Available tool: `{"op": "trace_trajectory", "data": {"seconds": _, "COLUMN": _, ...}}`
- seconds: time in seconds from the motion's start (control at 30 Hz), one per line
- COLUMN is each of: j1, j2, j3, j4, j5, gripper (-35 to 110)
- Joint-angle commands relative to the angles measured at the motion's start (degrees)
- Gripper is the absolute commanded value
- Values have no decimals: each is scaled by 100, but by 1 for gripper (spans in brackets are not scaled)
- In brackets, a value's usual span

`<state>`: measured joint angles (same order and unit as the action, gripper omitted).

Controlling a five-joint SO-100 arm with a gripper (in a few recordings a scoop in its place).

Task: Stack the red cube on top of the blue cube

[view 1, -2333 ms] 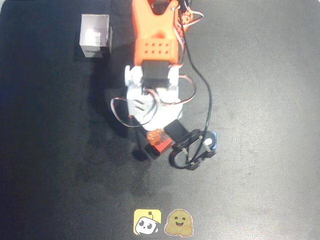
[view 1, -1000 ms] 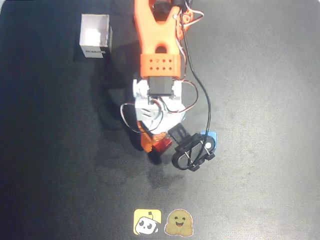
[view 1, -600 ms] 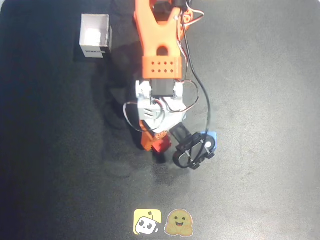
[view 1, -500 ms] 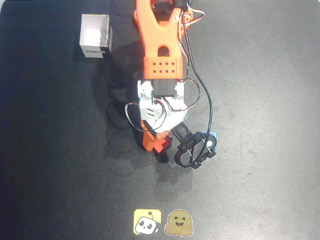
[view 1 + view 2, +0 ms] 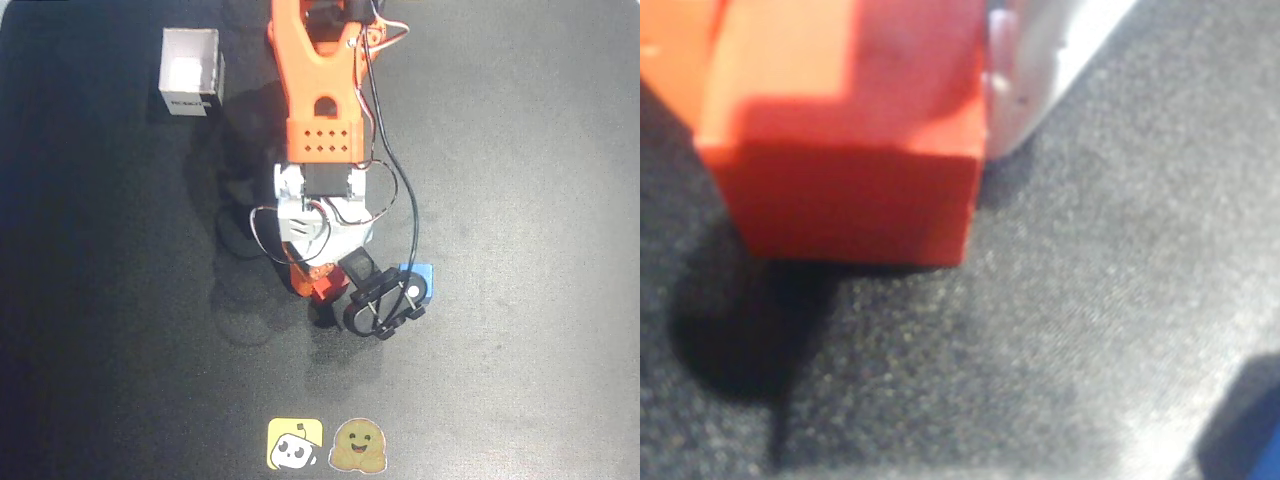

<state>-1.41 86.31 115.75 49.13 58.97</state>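
overhead view: a black, slightly speckled table seen from above. an orange and white robot arm comes in from the 12 o'clock edge and reaches down toward the centre. at its tip, the gripper is clamped on the red cube, which sits just below centre between an orange finger on its 9 o'clock side and the white part of the gripper. a soft dark shadow lies on the table at about 6 o'clock from the cube.

just beside the red cube, at its 3 o'clock, a black wrist camera mount with a looping black cable partly covers the blue cube. only the blue cube's 1 o'clock corner and upper face show past the mount. the two cubes are near each other but apart, not stacked.

a white box stands well apart at the 10 o'clock area of the table. two small stickers, a yellow one and a smiling tan one, lie side by side near the 6 o'clock edge.

wrist view: the red cube is very close and blurred, held between the orange finger at 9 o'clock and a white finger at 3 o'clock. its shadow falls on the table below it. a blurred sliver of the blue cube shows at the 5 o'clock corner.
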Motion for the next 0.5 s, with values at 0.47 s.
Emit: {"op": "trace_trajectory", "data": {"seconds": 0.47, "j1": -158, "j2": 1301, "j3": -703, "j4": 1635, "j5": 2856, "gripper": 0}}
